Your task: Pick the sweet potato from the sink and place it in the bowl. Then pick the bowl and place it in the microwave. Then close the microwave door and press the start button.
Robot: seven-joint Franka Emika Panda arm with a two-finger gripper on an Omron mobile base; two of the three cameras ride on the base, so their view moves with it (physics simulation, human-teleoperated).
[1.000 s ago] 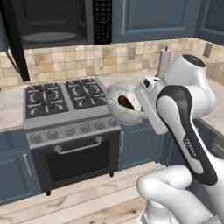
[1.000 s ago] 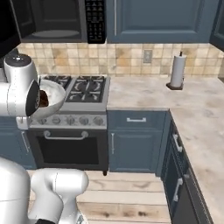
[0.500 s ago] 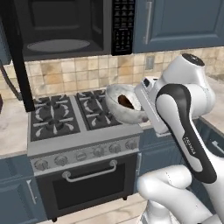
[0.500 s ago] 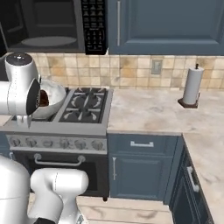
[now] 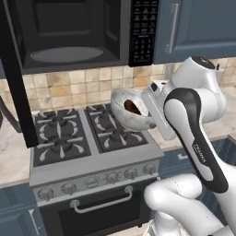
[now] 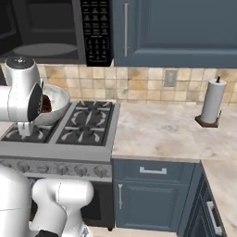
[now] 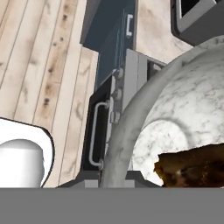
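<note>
Stove [image 5: 92,138] and microwave [image 5: 69,32] nearer than before

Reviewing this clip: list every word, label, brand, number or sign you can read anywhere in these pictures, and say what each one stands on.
"FRANKA"-style lettering on the robot's dark forearm: small white characters, too blurred to read.
Keypad panel of the microwave: rows of white button marks, too small to read.
Stove knobs: no readable markings.
Bowl, sweet potato, paper towel roll, cabinets: no text.
Nothing in these pictures reads clearly.
</note>
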